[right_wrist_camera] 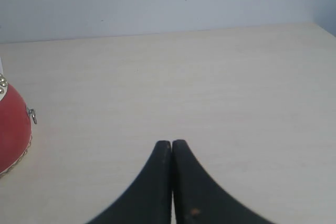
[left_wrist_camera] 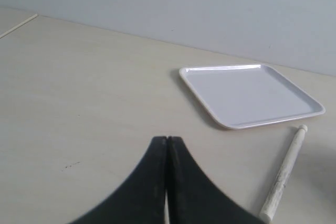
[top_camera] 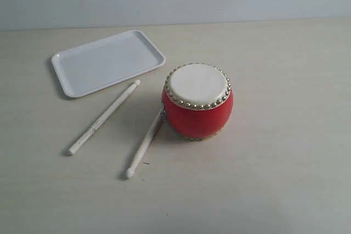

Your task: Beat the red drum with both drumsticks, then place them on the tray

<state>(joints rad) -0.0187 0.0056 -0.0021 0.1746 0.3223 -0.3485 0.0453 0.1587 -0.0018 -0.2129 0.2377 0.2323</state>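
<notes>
One white tray (top_camera: 107, 61) sits farthest left on the pale table (top_camera: 285, 163), lying flat and set at an angle, with nothing on it. Just beside its near edge lies the first drumstick (top_camera: 104, 117), slanting across the table with its rounded tip close to the tray but apart from it. Next comes the second drumstick (top_camera: 145, 143), rounded tip pointing toward the camera and its other end meeting the left side of the red drum (top_camera: 197, 101). The drum stands upright near the middle, cream skin on top. Neither arm shows in the exterior view. In the left wrist view, the left gripper (left_wrist_camera: 167, 139) has its black fingers pressed together on nothing, well above bare table, short of the tray and the first drumstick. The right gripper (right_wrist_camera: 171, 142) is likewise pinched closed and empty, the drum off to one side of it.
</notes>
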